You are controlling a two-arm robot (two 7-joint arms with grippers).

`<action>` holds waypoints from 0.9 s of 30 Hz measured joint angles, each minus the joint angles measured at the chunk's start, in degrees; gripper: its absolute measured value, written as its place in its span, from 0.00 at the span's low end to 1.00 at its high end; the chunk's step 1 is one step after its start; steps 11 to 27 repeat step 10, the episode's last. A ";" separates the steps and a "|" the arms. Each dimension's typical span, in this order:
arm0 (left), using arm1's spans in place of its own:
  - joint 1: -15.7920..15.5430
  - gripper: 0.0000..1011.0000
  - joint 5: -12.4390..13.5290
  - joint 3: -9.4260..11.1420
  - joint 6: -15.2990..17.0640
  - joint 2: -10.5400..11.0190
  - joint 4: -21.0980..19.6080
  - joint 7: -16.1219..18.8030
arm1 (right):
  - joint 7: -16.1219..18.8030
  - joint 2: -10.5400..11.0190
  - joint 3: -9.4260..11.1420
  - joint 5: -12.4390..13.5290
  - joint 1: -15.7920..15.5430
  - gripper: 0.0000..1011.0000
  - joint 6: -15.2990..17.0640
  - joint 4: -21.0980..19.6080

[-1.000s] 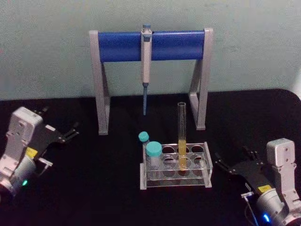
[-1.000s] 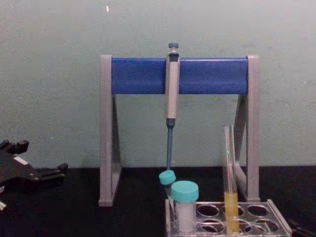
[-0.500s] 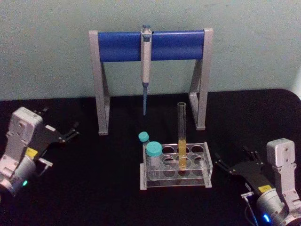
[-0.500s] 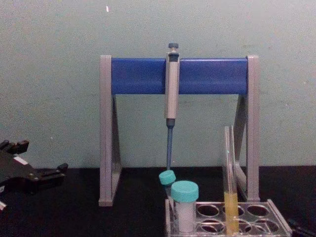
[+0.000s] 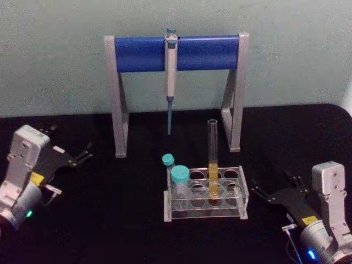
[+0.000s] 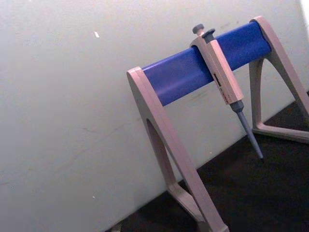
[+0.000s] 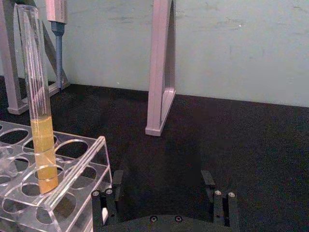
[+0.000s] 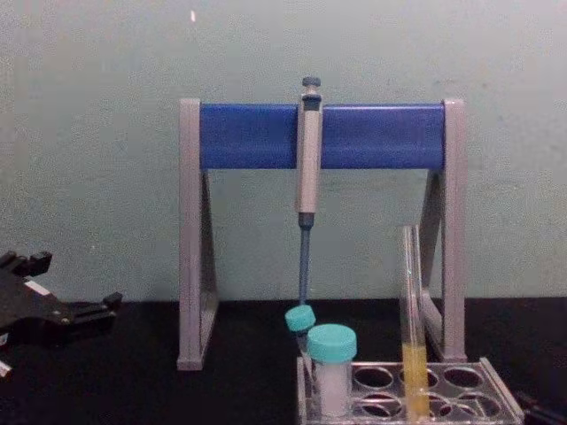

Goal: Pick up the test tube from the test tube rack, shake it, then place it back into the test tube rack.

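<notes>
In the head view, the test tube (image 5: 212, 159) stood upright in a middle hole of the test tube rack (image 5: 205, 193), which sat on the black table (image 5: 126, 220) near the centre. Two teal-capped tubes (image 5: 179, 180) occupied the rack's left end. Behind it stood the pipette stand (image 5: 176, 53) with a pipette (image 5: 170, 77) hanging from its blue bar. The left gripper (image 5: 81, 154) was held above the table far to the left, well apart from the rack, its fingers spread. The right gripper (image 5: 275, 190) lay just to the right of the rack, fingers wide apart and holding nothing.

From the left wrist, the pipette stand (image 6: 183, 77) and the hanging pipette (image 6: 224, 82) showed against the pale wall.

From the right wrist, the right gripper (image 7: 164, 186) had its fingers (image 7: 116, 181) set wide, empty, near the rack's (image 7: 72, 174) right end. The test tube (image 7: 37, 96) rose from its hole, yellow liquid in its lower part.

In the chest view, the left gripper (image 8: 93, 310) sat at the left edge; I could not tell its spread from here. The test tube (image 8: 413, 319) stood upright in the rack (image 8: 496, 403) at the lower right, beside the teal-capped tubes (image 8: 331, 367).
</notes>
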 joint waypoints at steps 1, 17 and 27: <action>0.00 1.00 0.00 0.00 0.00 0.00 0.00 0.00 | 0.00 0.00 0.00 0.00 0.00 0.99 0.00 0.00; 0.00 1.00 0.00 0.00 0.00 0.00 0.00 0.00 | -0.03 0.00 0.00 0.04 0.00 0.99 0.00 0.00; 0.00 1.00 0.00 0.00 0.00 0.00 0.00 0.00 | -0.03 0.00 0.00 0.04 0.00 0.99 0.00 0.00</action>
